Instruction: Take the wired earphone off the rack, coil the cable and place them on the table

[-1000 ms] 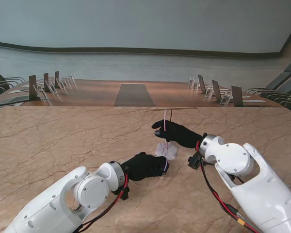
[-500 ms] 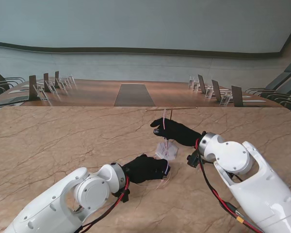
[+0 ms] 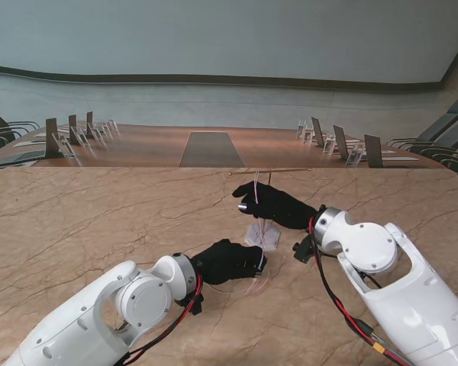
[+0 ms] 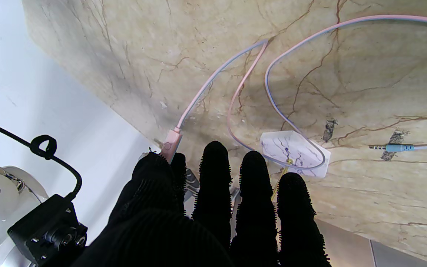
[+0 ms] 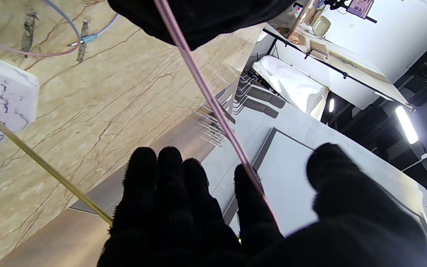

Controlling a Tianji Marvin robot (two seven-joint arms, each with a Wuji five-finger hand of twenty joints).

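My left hand (image 3: pixel 227 261) lies low over the marble table (image 3: pixel 99 221), palm down, near me and just left of the rack's base. Its fingers (image 4: pixel 215 185) are stretched out side by side, and the small pink inline block (image 4: pixel 171 142) of the earphone sits right at my thumb tip; I cannot tell whether I am pinching it or only touching it. From that block the earphone cable (image 4: pixel 272 85), pale pink shading to lilac, runs out across the table in wide loose loops, one loop passing around the rack's white marble base (image 4: pixel 295 152). The cable's blue plug (image 4: pixel 393 147) lies flat on the table left of the base, apart from my hand.

The rack (image 3: pixel 263 183) stands in the middle of the table: a thin gold post rising from the white base (image 3: pixel 262 235), with a thin bar across its top. A strand of pink cable hangs from the bar.

My right hand (image 3: pixel 273 207) is raised, just right of the post and farther from me than the left. The taut pink strand (image 5: pixel 206 92) crosses my index finger (image 5: pixel 252 200), with the thumb (image 5: pixel 332 174) held apart from it, so nothing is clamped. The gold post (image 5: pixel 43 167) passes beside the other fingers.
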